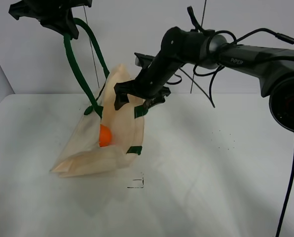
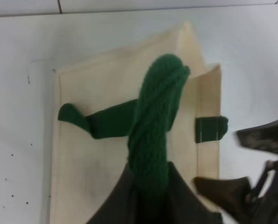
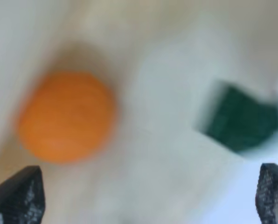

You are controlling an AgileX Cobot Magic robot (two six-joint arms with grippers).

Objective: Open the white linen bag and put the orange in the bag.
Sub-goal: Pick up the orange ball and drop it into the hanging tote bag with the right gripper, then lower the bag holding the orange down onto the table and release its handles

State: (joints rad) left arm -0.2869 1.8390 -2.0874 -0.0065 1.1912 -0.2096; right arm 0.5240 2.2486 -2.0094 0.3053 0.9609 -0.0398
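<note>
The white linen bag [image 1: 115, 143] hangs from its dark green strap handle [image 1: 83, 74], its bottom resting on the table. My left gripper [image 1: 55, 17] is shut on that handle high at the upper left; the handle also shows in the left wrist view [image 2: 155, 126] over the bag [image 2: 97, 172]. The orange [image 1: 104, 136] sits inside the bag's open mouth. My right gripper [image 1: 139, 98] is open and empty just above the mouth. In the right wrist view the orange [image 3: 66, 116] lies blurred below the open fingertips [image 3: 20, 196], beside a green tab [image 3: 241, 119].
The white table [image 1: 211, 173] spreads to the right and front of the bag. A small dark mark [image 1: 137, 183] lies on the table just in front of the bag. A grey wall stands behind.
</note>
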